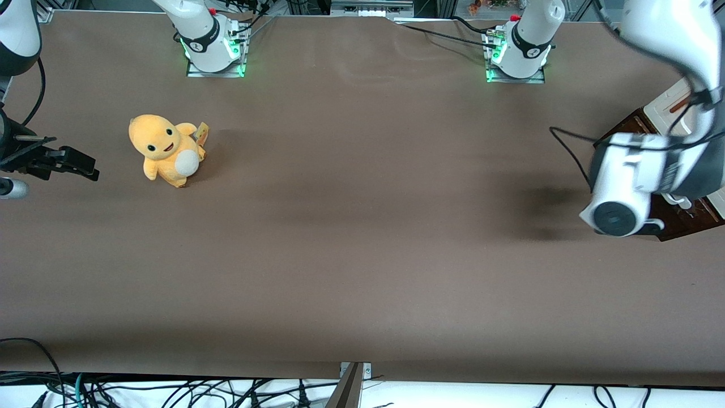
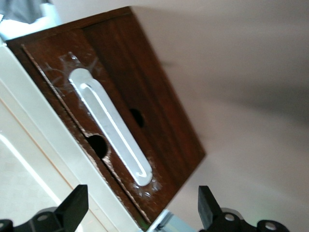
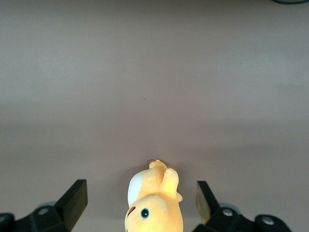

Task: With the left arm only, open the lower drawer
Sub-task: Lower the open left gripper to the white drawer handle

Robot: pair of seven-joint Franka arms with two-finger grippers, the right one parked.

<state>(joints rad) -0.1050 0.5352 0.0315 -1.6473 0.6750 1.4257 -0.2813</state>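
The lower drawer (image 2: 159, 121) shows its dark brown wooden front with a long white bar handle (image 2: 111, 125) running slantwise across it. Two round holes flank the handle. The front lies against the cream-white cabinet panel (image 2: 34, 130). My left gripper (image 2: 140, 212) hovers just in front of the handle's end, open, with one black finger (image 2: 72, 208) over the white panel and nothing between the fingers. In the front view the left arm's wrist (image 1: 628, 181) hangs over the brown cabinet (image 1: 626, 127) at the working arm's end of the table and hides the gripper.
A yellow plush toy (image 1: 167, 150) sits on the brown table (image 1: 362, 238) toward the parked arm's end. The two arm bases (image 1: 212, 42) (image 1: 518, 48) stand at the table's edge farthest from the front camera. Cables lie below the near edge.
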